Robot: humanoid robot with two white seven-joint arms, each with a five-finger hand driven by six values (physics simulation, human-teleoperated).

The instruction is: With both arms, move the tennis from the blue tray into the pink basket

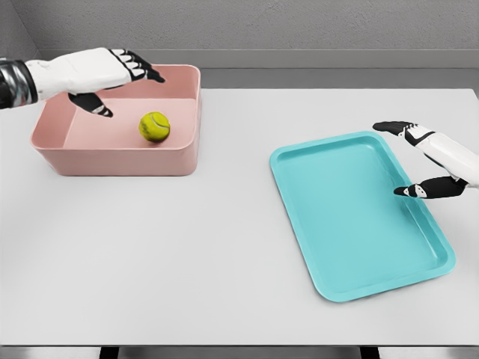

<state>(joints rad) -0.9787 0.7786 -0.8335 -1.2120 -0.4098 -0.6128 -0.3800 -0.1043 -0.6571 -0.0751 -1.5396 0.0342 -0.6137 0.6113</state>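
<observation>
Fingers (138,67) on your left hand (97,75) are spread, holding nothing, above the pink basket (120,161); right hand (426,161) is open too, at the blue tray (352,284) edge.
Tennis ball (154,126) sits inside the basket on the counter (187,254). It's probably light, fuzzy and slightly squashy, so wrap around its middle if you regrab it.

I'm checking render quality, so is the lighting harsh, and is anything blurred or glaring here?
Head view: soft, even light; sharp throughout, no glare; faint shadow beside the tennis ball inside the pink basket, and a slight one along the blue tray edge.
</observation>
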